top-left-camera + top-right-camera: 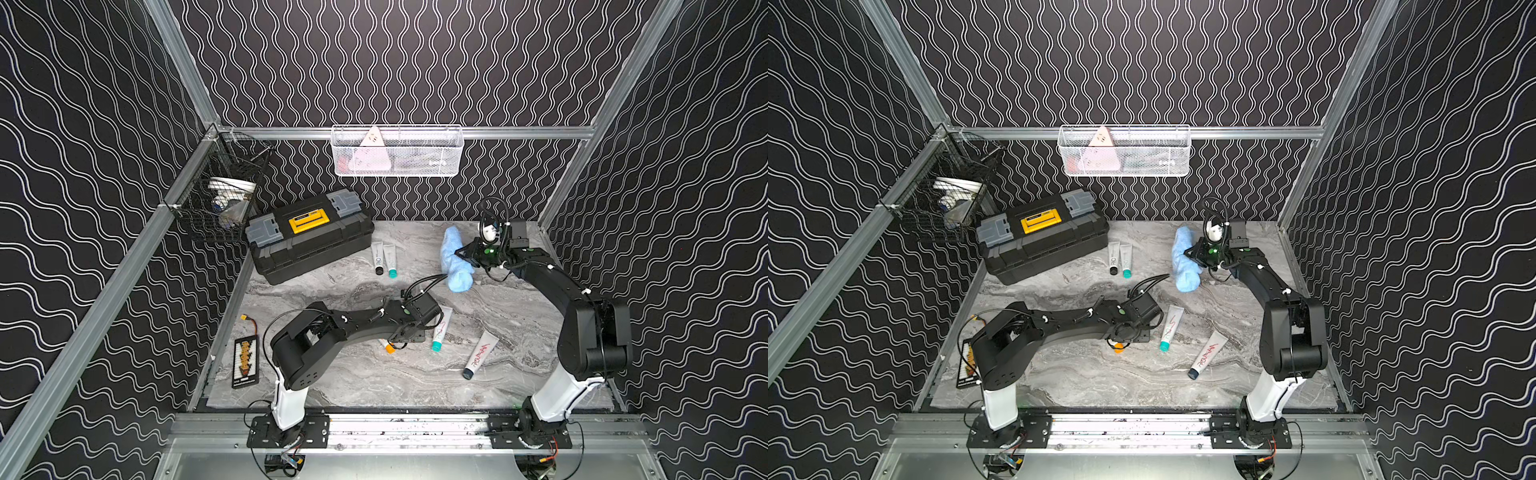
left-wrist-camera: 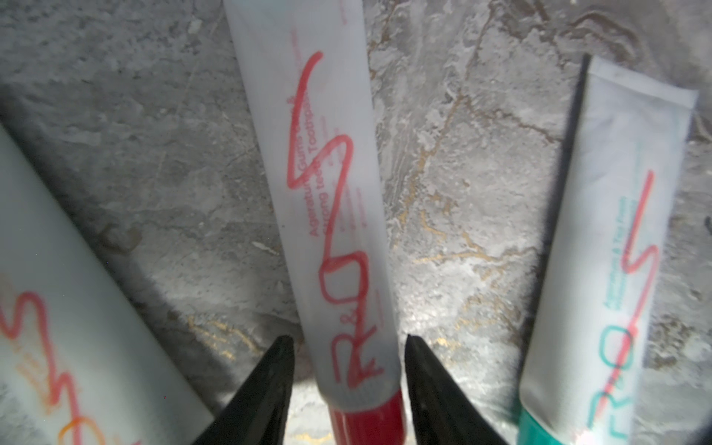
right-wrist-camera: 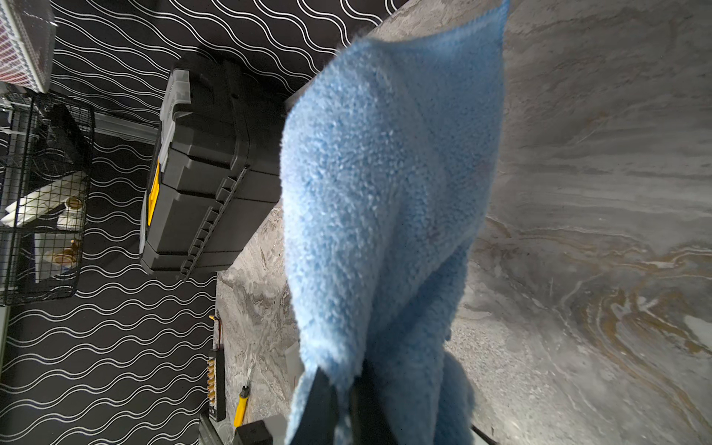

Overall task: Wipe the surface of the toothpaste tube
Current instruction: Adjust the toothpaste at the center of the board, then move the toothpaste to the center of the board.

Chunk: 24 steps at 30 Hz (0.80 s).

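Grey marbled worktop (image 1: 374, 382): toolbox (image 1: 309, 235) at 10 o'clock, tube pair (image 1: 384, 257) at 12, black board (image 1: 246, 361) at 8. Near the middle, orange tube (image 1: 388, 347), red tube (image 2: 339, 215) and teal tube (image 1: 440, 328) lie side by side; dark tube (image 1: 480, 353) at 4.

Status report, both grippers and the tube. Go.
Left gripper open, jaws astride red-capped tube, not yet gripping. Right gripper shut on blue cloth. Teal-capped tube and orange-marked tube flank it, clear of fingers.

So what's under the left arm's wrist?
A red-capped tube on the table, between the jaws of the open left gripper. In both top views the arm covers it; only an orange-capped tube pokes out.
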Motion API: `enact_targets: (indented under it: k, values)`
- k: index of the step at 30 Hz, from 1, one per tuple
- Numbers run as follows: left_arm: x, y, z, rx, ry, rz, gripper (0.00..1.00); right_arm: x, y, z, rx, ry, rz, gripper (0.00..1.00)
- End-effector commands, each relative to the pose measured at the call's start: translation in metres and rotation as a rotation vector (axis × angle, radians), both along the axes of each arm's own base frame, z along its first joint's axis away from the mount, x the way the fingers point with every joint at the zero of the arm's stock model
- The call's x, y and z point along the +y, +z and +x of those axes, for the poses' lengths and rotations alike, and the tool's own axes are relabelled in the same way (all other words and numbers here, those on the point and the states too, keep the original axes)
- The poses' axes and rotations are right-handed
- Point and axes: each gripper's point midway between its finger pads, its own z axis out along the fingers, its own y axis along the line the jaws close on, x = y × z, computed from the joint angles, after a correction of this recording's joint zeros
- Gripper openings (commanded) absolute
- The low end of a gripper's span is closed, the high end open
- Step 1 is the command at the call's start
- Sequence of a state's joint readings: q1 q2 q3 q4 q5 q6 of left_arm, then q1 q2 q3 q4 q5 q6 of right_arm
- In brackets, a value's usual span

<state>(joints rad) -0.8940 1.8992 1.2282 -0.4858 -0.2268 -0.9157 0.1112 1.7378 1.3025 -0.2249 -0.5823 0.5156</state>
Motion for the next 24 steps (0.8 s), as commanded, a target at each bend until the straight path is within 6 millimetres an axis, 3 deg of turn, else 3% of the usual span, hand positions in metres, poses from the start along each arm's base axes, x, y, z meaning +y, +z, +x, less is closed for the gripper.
enact_targets:
  k: [1, 5, 14, 24]
  values:
    - [0.007, 0.0, -0.005, 0.003, -0.01, 0.028, 0.49, 0.001, 0.003, 0.003, -0.012, -0.004, 0.012, 0.0]
    - [0.003, -0.001, -0.008, 0.001, -0.05, 0.021, 0.39, 0.001, 0.003, 0.003, -0.011, -0.004, 0.011, 0.0]
    - [0.001, -0.002, -0.009, -0.006, -0.105, 0.034, 0.28, 0.001, 0.002, 0.004, -0.008, -0.005, 0.008, 0.0]
    - [-0.018, 0.004, 0.005, -0.075, -0.375, 0.042, 0.25, -0.001, 0.005, 0.003, -0.018, -0.006, -0.003, 0.0]
